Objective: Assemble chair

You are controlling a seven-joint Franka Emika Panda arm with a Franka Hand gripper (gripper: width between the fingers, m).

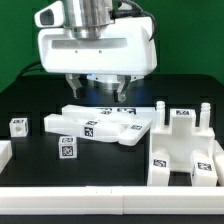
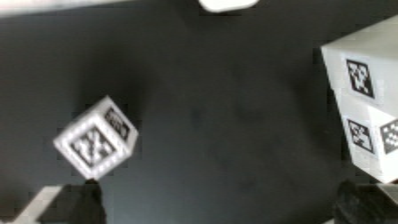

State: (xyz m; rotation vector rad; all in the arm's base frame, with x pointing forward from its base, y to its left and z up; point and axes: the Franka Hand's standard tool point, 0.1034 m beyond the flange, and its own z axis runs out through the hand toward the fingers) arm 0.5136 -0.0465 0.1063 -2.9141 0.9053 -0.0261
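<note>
Blocky chair piece (image 1: 185,150) stood nearest on the black counter (image 1: 30,105), and my tool (image 1: 100,90) hung above this counter released, grasping nothing.

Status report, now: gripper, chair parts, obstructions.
Gripper open, empty, hovering above the table. Chair parts lie loose: flat slab, blocky piece, small tagged cube. Nothing blocks the gripper.

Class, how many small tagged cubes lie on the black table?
2: one cube near the exterior view's left edge, another cube in front of the flat slab. More may be hidden.
</note>
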